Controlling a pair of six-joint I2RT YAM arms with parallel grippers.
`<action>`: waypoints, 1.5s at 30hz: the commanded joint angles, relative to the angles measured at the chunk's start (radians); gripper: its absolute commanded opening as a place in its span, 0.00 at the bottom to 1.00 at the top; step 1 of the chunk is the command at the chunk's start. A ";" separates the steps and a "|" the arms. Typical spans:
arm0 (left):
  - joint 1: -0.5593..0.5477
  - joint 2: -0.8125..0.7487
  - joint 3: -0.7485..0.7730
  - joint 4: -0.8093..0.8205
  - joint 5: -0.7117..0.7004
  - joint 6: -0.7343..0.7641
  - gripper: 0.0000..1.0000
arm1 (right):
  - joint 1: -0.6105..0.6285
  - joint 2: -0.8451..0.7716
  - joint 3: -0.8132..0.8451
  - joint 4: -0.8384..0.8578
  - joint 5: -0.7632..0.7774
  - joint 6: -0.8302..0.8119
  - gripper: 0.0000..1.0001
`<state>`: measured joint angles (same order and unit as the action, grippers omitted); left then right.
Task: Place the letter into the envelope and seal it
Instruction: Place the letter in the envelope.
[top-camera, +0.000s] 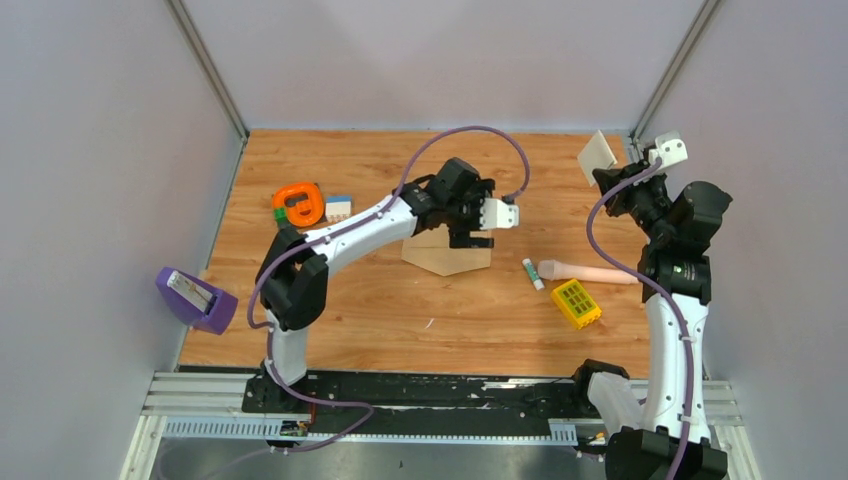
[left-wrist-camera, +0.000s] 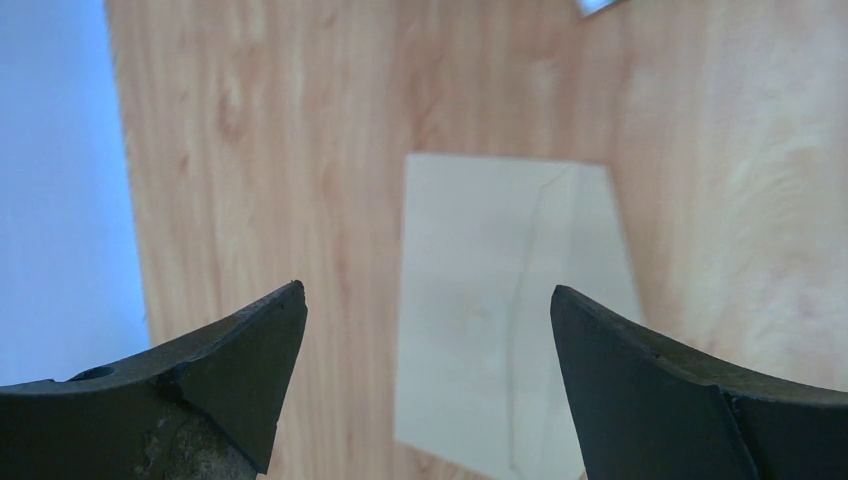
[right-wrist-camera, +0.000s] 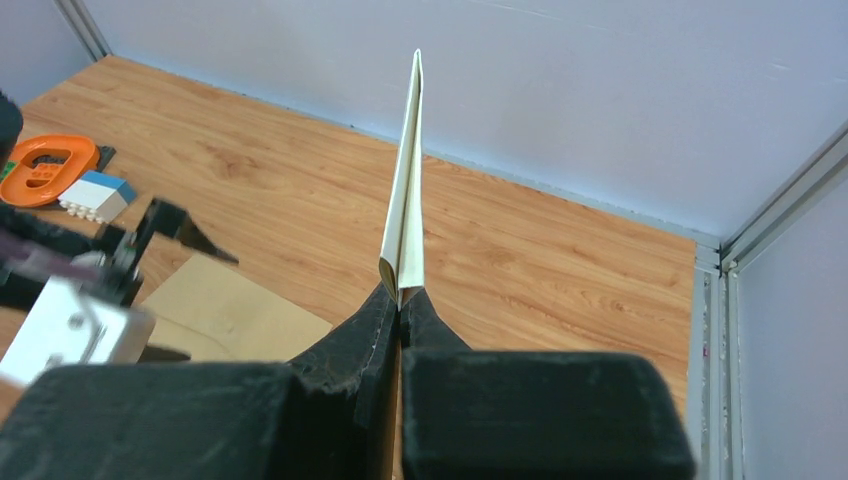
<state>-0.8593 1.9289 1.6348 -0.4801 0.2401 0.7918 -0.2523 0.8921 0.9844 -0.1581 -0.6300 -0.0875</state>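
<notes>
The letter (top-camera: 598, 155) appears folded and stands edge-up, clear of the table (top-camera: 400, 320), clamped in the closed right gripper (right-wrist-camera: 400, 305). The envelope (top-camera: 445, 258) lies flat mid-table beneath the left gripper (left-wrist-camera: 428, 300), whose jaws are wide apart and empty. Insertion and sealing are not yet done.

Lab test cell: plain grey walls (top-camera: 100, 150) enclosing a wooden tabletop (top-camera: 400, 310).

The desk (top-camera: 400, 320) is light brown wood with soft lines in it; a plain pale back wall (top-camera: 440, 60), a left wall (top-camera: 90, 200) and a right wall (top-camera: 780, 120) stand round it; a thin grey post (top-camera: 210, 70) runs up each back corner; a black and silver rail (top-camera: 420, 392) lies along the near edge; the light is soft.
</notes>
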 joint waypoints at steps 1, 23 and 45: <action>0.110 -0.002 0.052 0.055 -0.135 -0.025 1.00 | -0.007 -0.013 -0.002 0.042 -0.020 0.022 0.00; 0.304 0.338 0.179 0.117 -0.356 0.159 1.00 | -0.011 -0.001 -0.011 0.042 -0.067 0.031 0.00; 0.303 0.208 -0.034 -0.038 -0.258 0.314 1.00 | -0.012 0.007 -0.013 0.043 -0.098 0.036 0.00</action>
<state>-0.5602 2.1864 1.6474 -0.3958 -0.0807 1.0805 -0.2588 0.8978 0.9707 -0.1562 -0.7067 -0.0685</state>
